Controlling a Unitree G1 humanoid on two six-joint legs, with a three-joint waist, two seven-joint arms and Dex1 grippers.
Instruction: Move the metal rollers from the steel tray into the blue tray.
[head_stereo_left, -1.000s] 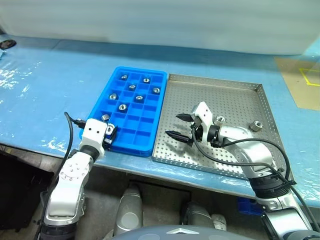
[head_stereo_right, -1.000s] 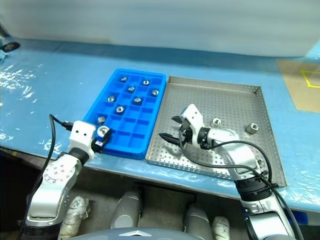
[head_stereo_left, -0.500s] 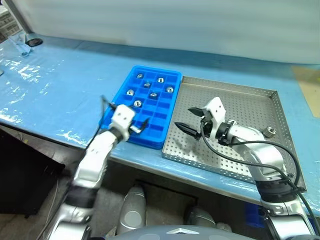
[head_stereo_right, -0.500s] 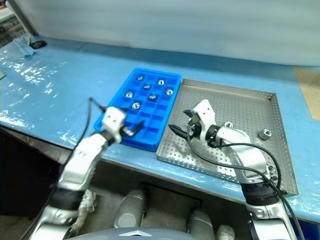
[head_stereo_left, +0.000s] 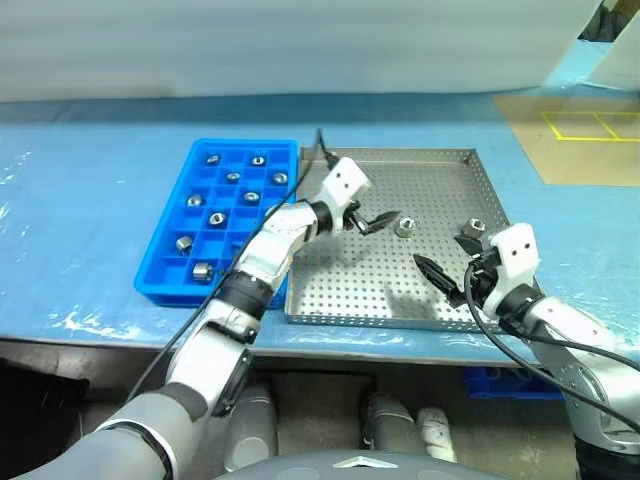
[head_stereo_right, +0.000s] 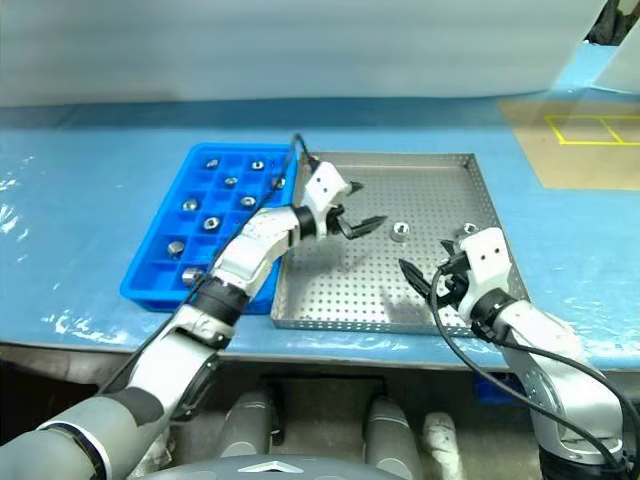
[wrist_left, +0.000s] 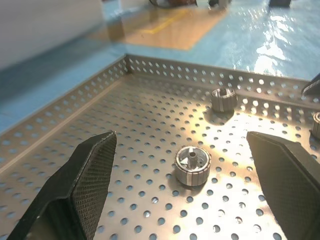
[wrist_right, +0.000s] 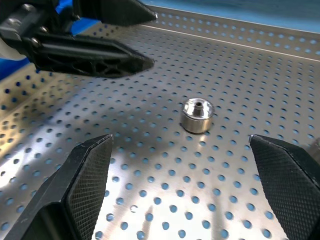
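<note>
No legible markings. Blue tray (head_stereo_left: 160, 270): nine metal rollers (head_stereo_left: 215, 217). Steel tray (head_stereo_left: 380, 290): three rollers (toward its right edge). Left gripper (head_stereo_left: 368, 219) and right gripper (head_stereo_left: 445, 268): jaws apart, empty.

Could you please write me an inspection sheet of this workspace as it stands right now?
Surface: blue table, glossy film cover.
Job's things: blue tray holds nine metal rollers; steel tray beside it holds roller mid-floor and two rollers near its right rim.
Clutter: nothing seen.
Grippers: left gripper open over the steel tray, short of the mid-floor roller; right gripper open, empty, near the tray's front right.
Cables: black cables along both arms.
Surroundings: brown mat with yellow lines, far right.
</note>
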